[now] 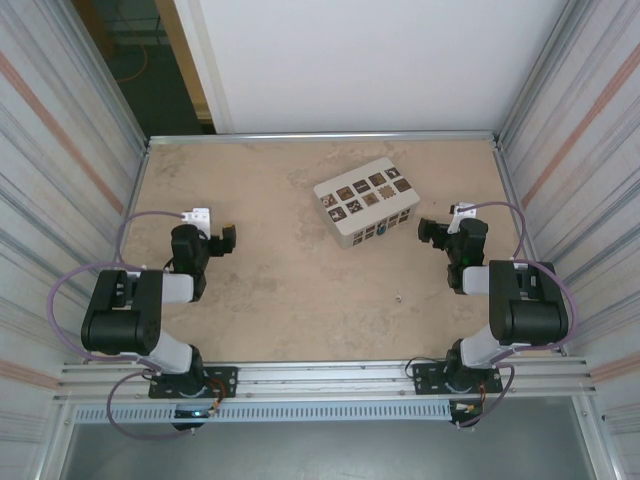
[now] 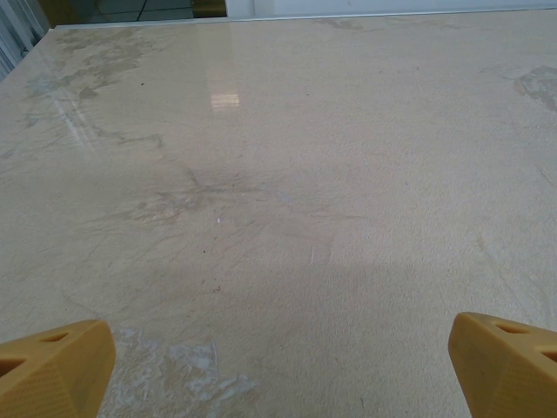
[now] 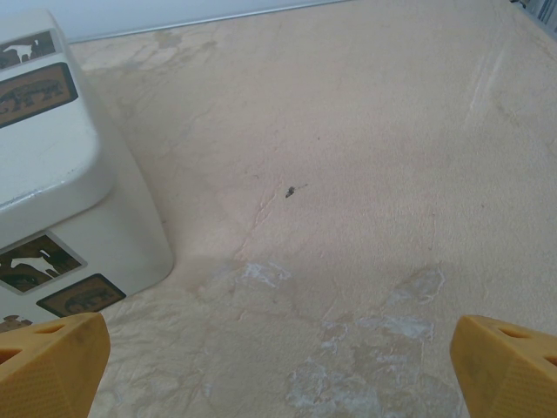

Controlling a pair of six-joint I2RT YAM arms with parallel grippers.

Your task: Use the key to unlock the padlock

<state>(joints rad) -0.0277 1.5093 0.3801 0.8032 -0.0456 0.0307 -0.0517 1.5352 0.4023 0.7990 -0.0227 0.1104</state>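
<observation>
The padlock hangs on the front of the white box, and the key seems to be the tiny light object on the table. My left gripper hangs low over bare table at the left, open, with its yellow fingertips wide apart and nothing between them. On the right, my right gripper is also open and empty, its fingertips spread over the table. Just left of it stands a white box with brown picture tiles on its top and sides; its corner rises at the left of the right wrist view.
A tiny light object lies on the table toward the near edge, too small to identify for sure but seemingly the key. A small dark speck lies ahead of the right gripper. Metal walls enclose the beige table on both sides.
</observation>
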